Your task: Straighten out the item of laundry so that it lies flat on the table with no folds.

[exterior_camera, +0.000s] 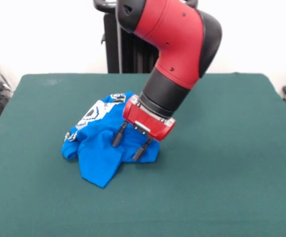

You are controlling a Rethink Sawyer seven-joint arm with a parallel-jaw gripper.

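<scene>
— Dark, thin fingers [117, 138] hang from the red gripper [129, 146]; how do they stand?

— Spread apart, a clear gap between the two, and nothing clamped between them. Both tips reach down to the blue cloth at the shirt's right side, one tip toward the middle of the heap, the other near its right edge. Whether they press into the fabric or only touch it, I cannot tell.

— And the arm above?

— Red and black arm [177, 44], coming down from the top, tilted so the gripper leans toward the left and downward. Its black wrist section sits just over the shirt's upper right part and hides a bit of it.

— Where is the item of laundry [101, 148]?

— On the desk [222, 173], left of centre, well away from every edge. It is bunched up, not flat: a bright blue heap with several folds. A pointed flap sticks out toward the near side, a rounded lump sits at the left, and the white-grey print with some white lettering shows crumpled along the upper left of the pile.

— What about the desk itself?

— Dark green felt-like cover, wide on all sides of the shirt. Behind it stands a black pedestal [120, 49] against a pale wall. At the left edge some dark cables and gear show, and at the right edge a dark object that I cannot make out.
</scene>
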